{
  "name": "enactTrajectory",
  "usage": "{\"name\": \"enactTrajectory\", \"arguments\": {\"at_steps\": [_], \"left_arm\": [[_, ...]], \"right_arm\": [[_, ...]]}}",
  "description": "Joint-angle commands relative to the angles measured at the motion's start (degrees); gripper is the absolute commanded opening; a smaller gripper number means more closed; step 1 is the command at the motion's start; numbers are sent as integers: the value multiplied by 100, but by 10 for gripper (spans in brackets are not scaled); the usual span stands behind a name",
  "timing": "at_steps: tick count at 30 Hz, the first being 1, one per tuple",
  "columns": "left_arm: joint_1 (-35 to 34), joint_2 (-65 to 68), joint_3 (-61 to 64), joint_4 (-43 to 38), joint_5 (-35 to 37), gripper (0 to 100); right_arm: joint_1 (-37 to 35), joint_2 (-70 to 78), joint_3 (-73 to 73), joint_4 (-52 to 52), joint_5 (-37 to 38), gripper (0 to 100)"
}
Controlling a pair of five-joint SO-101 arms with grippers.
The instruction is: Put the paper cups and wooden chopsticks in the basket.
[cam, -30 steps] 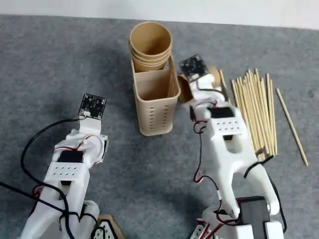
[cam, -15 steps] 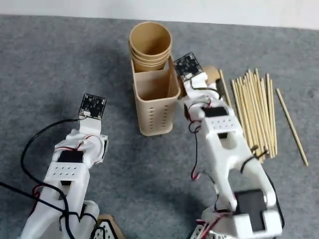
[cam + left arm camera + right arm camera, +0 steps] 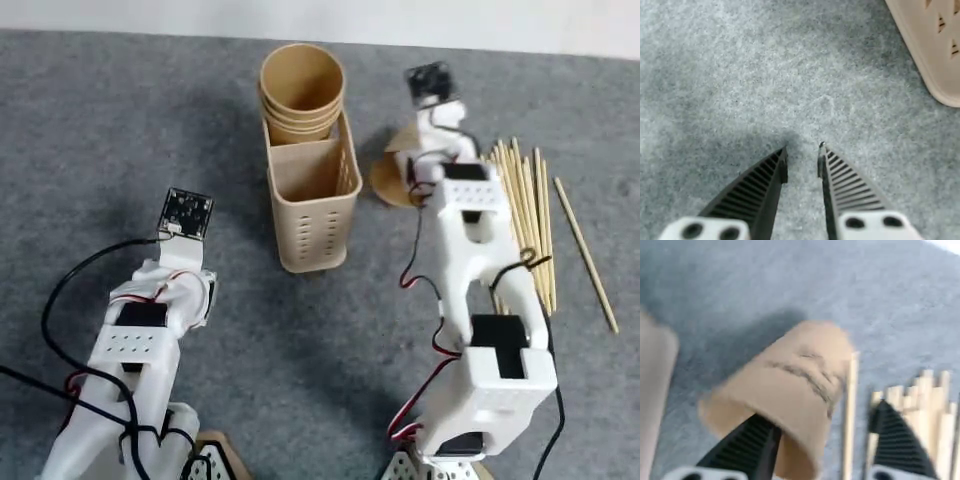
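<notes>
The right hand (image 3: pixel 822 415) is spread wide over a paper cup (image 3: pixel 790 385) lying on its side on the counter (image 3: pixel 120 120). One finger sits at the cup's rim and the other above the wooden chopsticks (image 3: pixel 520 210) heaped just beside it, toward the right edge. The basket (image 3: pixel 310 215), near the far edge, holds stacked cups (image 3: pixel 302 85) in its far compartment. The left hand (image 3: pixel 802 148), slightly parted, hovers over the counter near the basket.

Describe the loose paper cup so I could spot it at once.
Start at the tall beige plastic basket on the grey carpet. Between it and the pile of pale wooden chopsticks, a brown paper cup lies on its side. Unlike the stacked cups standing in the basket, it lies alone.
</notes>
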Motion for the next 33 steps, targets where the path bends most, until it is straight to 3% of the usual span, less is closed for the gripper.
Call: {"name": "enactTrajectory", "arguments": {"at_steps": [1, 7, 20, 29, 33], "left_arm": [[57, -92, -31, -97, 35, 120], [57, -92, -22, -97, 35, 120], [57, -84, -22, -97, 35, 120], [57, -84, -22, -97, 35, 120], [57, -84, -22, -97, 35, 120]], "right_arm": [[136, -171, -523, 286, -79, 131], [136, -180, -1754, 1481, -79, 14], [75, -198, -4716, 3582, -141, 9], [-980, -180, -8119, 5121, -334, 9], [-1367, -154, -8787, 5200, -1125, 9]]}}
